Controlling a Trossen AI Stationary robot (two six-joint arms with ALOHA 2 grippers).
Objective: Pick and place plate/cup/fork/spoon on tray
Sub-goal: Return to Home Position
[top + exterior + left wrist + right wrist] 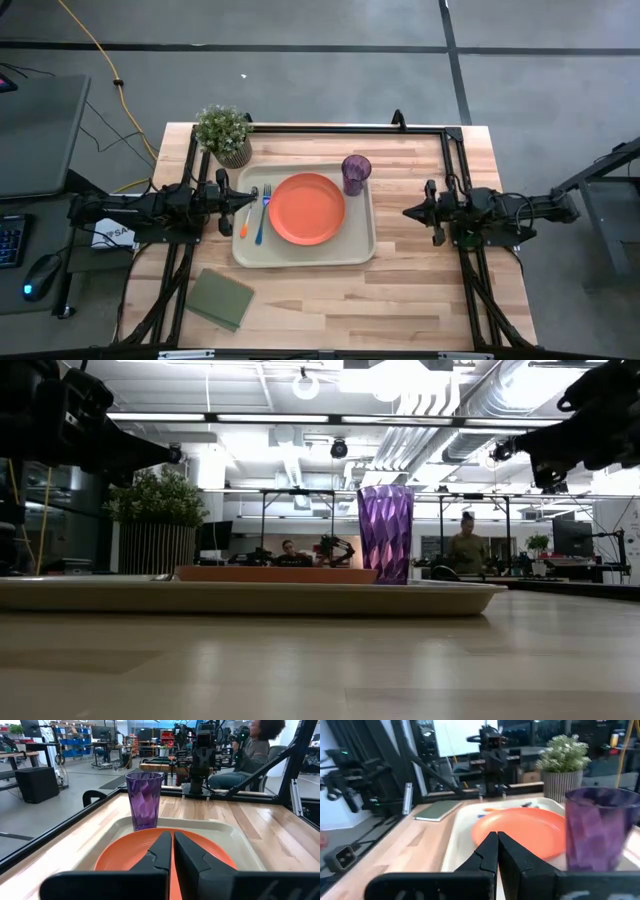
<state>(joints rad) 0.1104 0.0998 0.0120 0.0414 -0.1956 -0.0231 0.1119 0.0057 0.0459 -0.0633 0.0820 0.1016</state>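
The cream tray (305,255) lies on the surface between both hands, stiff and best gripped by its rim. On it, the orange plate (306,208) looks light and slick; take its raised edge. The purple cup (356,173) sits nearer the right hand (408,212). The fork (263,215) and spoon (246,217), thin and slippery, lie just before the left hand (250,198). Both hands are pressed together, empty.

The orange plate (520,831) and purple cup (596,827) sit on the cream tray (457,845).
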